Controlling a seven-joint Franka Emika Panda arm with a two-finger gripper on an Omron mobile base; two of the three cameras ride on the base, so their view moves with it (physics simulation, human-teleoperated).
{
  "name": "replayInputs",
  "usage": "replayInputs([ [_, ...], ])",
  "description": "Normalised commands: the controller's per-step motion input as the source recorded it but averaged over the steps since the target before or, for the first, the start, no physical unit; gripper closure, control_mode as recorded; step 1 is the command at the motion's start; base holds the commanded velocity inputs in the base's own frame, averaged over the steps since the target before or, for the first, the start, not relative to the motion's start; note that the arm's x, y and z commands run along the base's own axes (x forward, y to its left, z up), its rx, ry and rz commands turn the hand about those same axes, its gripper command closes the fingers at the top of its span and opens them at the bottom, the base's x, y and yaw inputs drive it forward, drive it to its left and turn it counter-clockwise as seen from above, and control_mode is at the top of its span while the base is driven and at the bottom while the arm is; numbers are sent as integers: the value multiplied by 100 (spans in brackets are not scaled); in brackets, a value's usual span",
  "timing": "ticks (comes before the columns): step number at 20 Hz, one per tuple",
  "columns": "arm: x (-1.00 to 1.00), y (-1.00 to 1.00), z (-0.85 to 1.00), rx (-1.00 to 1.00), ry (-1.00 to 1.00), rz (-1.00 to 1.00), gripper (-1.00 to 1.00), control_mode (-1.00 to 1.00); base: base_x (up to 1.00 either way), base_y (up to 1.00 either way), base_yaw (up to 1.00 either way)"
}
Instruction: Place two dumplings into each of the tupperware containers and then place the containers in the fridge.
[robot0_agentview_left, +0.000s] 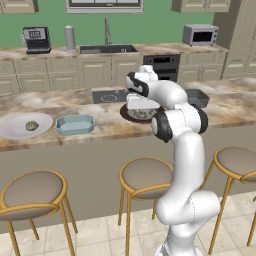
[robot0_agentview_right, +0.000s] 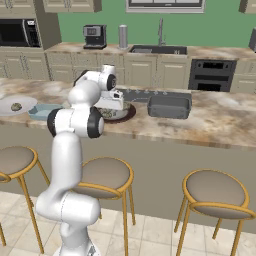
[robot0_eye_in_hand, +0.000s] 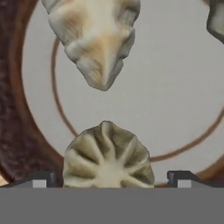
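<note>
Dumplings: lumpy, pleated, tan-to-olive. Two full ones in the hand view, a round ridged one between the fingertips and a crescent one above it; a third's edge at the corner; one more on the white plate.
Brown plate: round, dark rim, pale centre with ring lines.
Gripper: jaws spread wide, gripping nothing, low over the brown plate.
Containers: two shallow tubs on the marbled counter, pale blue and dark grey.
Stools: three, round padded seats, brass frames.
</note>
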Motion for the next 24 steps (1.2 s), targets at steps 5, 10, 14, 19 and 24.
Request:
replayInputs([
  [5,-2,0,-5,0,0,0,-100,-100,0,0,0],
  [10,-3,0,-34,0,0,0,-100,-100,0,0,0],
  [14,0,0,0,0,0,0,100,-100,0,0,0],
  [19,1,0,0,0,0,0,100,-100,0,0,0],
  [24,6,-12,28,0,0,0,100,-100,0,0,0],
])
